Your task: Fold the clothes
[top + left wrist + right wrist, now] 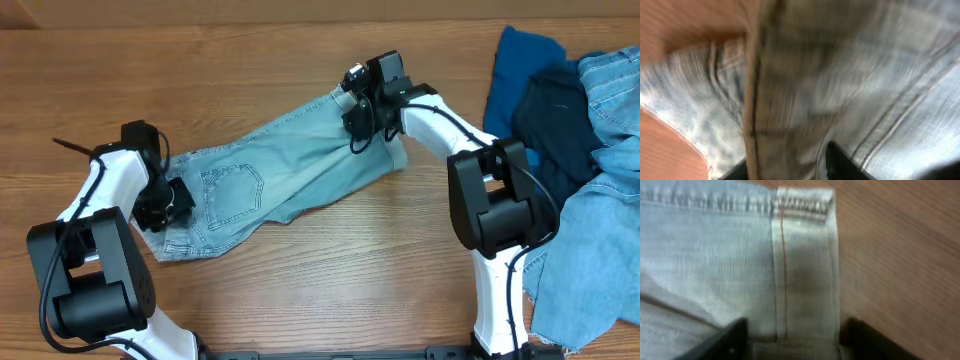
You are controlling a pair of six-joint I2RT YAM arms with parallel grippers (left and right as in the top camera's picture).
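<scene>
Right tool (792, 330) is spread, one finger on either side of the flat leg hem of the pale jeans (270, 160). Left tool (170, 205) is at their waistband, too blurry to tell if it's gripping. Jeans lie pocket-up on the surface (300, 290), running diagonally, waist lower left, hems upper right.

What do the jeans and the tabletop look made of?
Jeans: pale, faded denim, matte, likely cotton; twill weave, stitched pocket and orange-thread seam show. Tabletop: wood or wood-look laminate, smooth; brown grain streaks, which one I cannot tell.
</scene>
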